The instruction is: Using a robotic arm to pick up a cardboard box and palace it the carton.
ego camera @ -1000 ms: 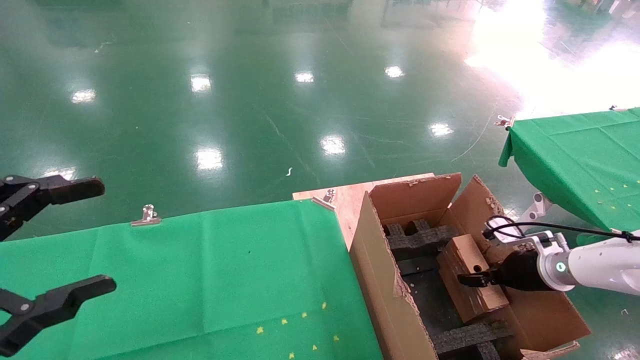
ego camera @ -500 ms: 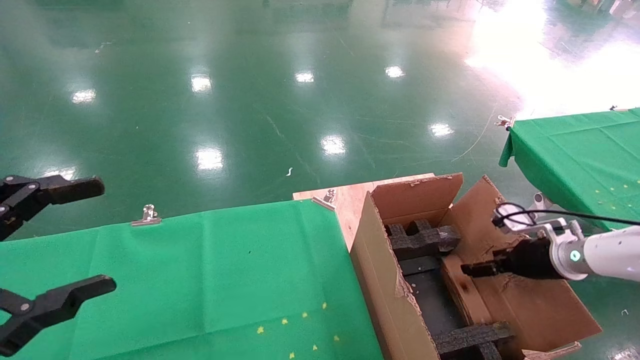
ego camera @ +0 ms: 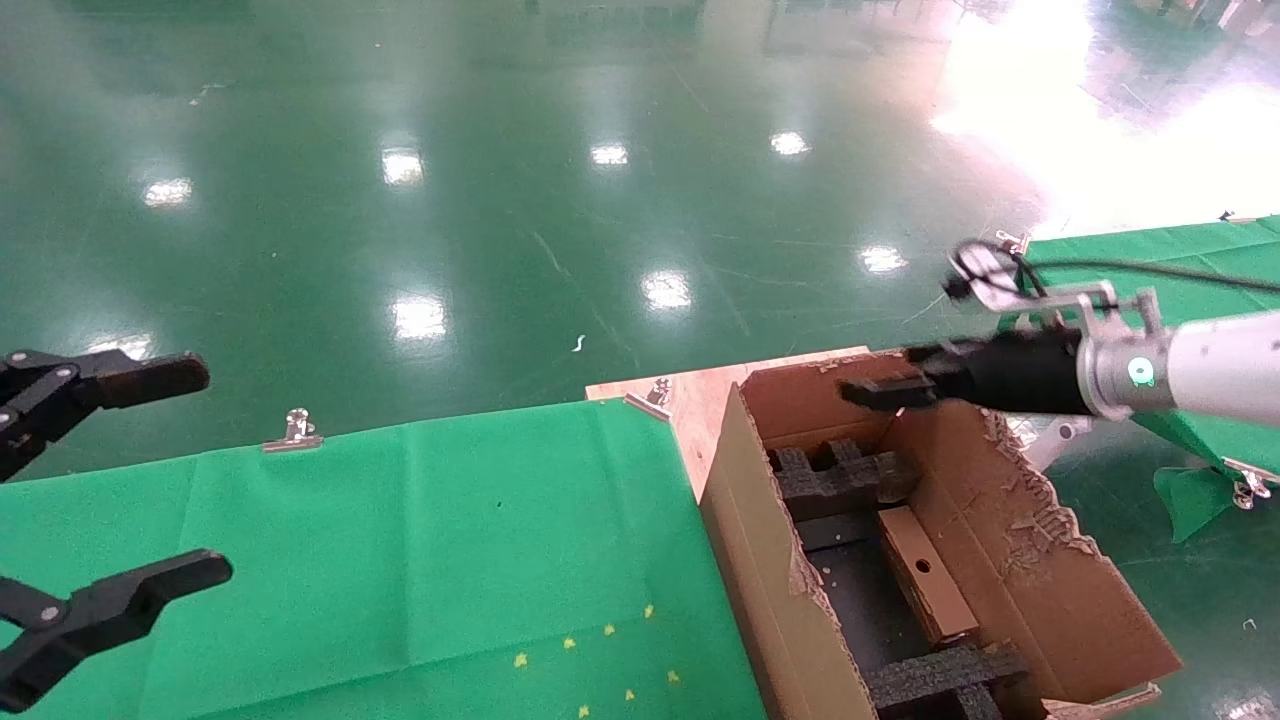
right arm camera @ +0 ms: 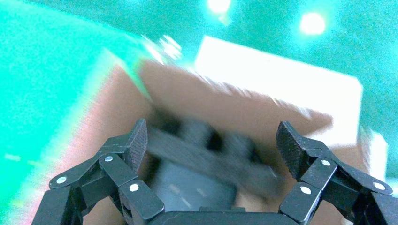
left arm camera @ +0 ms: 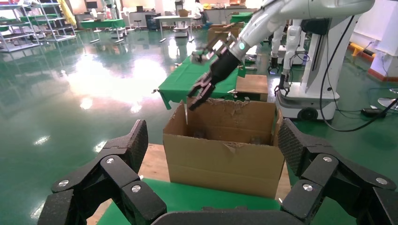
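While cardboard box [ego camera: 925,585] lies inside carton [ego camera: 770,590] | right claw [ego camera: 880,392] spread empty above | left claw [ego camera: 100,500] spread, parked

Big industrial hall / robotics test floor, not a home or office. Glossy green epoxy floor [ego camera: 500,200] w/ ceiling-light reflections runs far back. Several work desks draped in green cloth [ego camera: 400,540], cloth held by metal binder clips [ego camera: 292,431]. Left wrist view: metal shelving racks [left arm camera: 28,30] along one wall, more green-covered desks [left arm camera: 101,23] in the distance, a white wheeled robot base [left arm camera: 307,89] w/ loose black cabling on the floor [left arm camera: 371,115]. Worn shipping carton [ego camera: 960,540] w/ black foam inserts [ego camera: 845,475] sits at the station.
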